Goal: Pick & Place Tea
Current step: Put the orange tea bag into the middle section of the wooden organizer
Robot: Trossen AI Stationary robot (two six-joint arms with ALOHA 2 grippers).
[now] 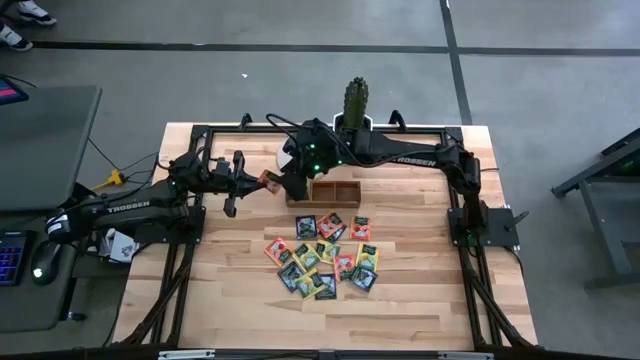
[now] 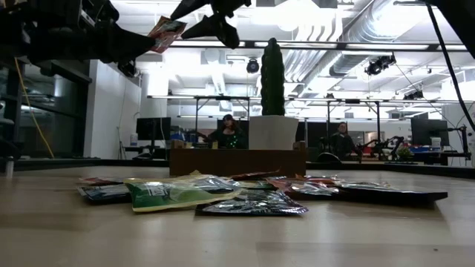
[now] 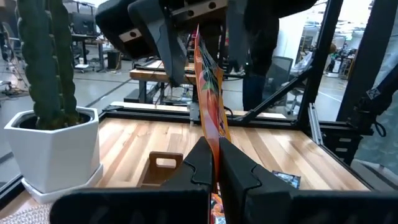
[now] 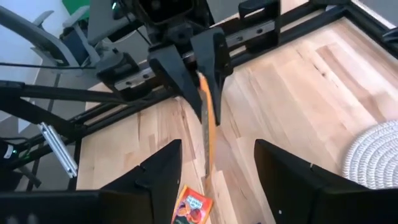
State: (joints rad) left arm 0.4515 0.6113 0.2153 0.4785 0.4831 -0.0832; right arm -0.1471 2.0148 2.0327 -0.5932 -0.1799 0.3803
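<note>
High view: left pincer (image 1: 262,181) raised over the desk (image 1: 420,300), just left of the wooden tray (image 1: 335,192), clamped on an orange-red tea packet (image 1: 268,180). Held edge-on in the left wrist view, packet (image 3: 207,93) rising upright from between the two closed fingers (image 3: 198,163). Right pincer (image 1: 290,186) right beside it, meeting the same packet from the other side — jaws spread wide, one finger (image 4: 155,174) on each side of the packet's thin edge (image 4: 206,124), not touching it as far as can be told. Seen from the low view, packet (image 2: 166,31) up high above the desk, pinched at the tip of the left pincer (image 2: 152,38), right pincer (image 2: 199,28) close against it.

Rest of the tea (image 1: 325,255) scattered in a loose heap on the desk, in front of the tray — yellow, green, orange-red and dark packets, several overlapping. One more orange packet (image 4: 191,206) lying flat on the wood below the right pincer. Potted cactus (image 1: 357,103) in a white pot at the back edge of the desk, behind the tray.
</note>
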